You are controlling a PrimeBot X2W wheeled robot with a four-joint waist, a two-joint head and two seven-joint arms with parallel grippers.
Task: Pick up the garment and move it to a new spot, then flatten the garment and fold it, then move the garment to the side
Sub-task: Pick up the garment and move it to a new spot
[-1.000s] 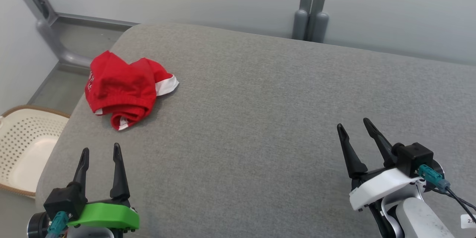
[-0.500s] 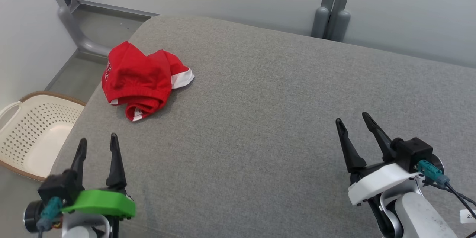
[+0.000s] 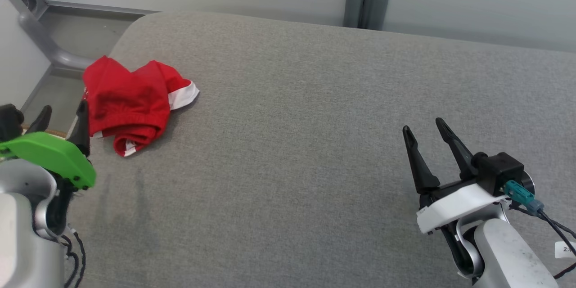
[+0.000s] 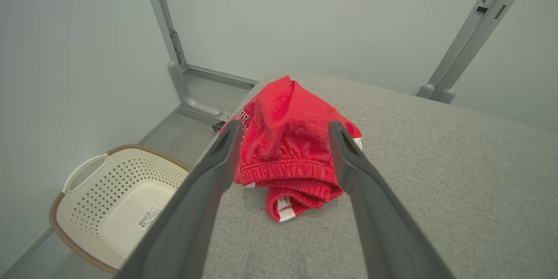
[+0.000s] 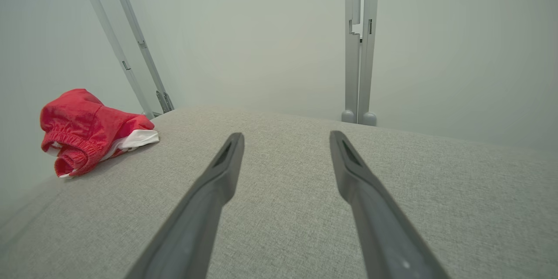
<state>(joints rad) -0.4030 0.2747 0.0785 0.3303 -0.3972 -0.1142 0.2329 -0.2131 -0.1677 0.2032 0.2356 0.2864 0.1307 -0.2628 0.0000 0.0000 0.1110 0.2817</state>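
A crumpled red knit garment with white trim (image 3: 130,103) lies in a heap on the far left corner of the broad grey fabric-covered pad (image 3: 288,153), close to the pad's left edge. It has not yet been lifted, so I judge that the first step, the pick-up, is in hand.

The left gripper (image 3: 63,109), on its green mount, hangs at the pad's left edge. Its two dark fingers stand wide apart with nothing between them. In the left wrist view they point straight at the heap and frame it, and a gathered elastic hem faces them, but the tips look just short of the cloth and above the pad. The right gripper (image 3: 423,125), on its white mount, is over the pad's near right part with its fingers also spread and empty. The garment is well away from it across the pad.

The left arm is therefore much the nearer, and the garment lies directly ahead of its fingers toward the pad's far corner. The heap is bunched, with no clear long axis. A white band pokes out on the side toward the pad's middle.

A cream perforated plastic basket (image 4: 109,183) sits on the floor off the pad's left edge, so a careless pull could drag the cloth over that edge.
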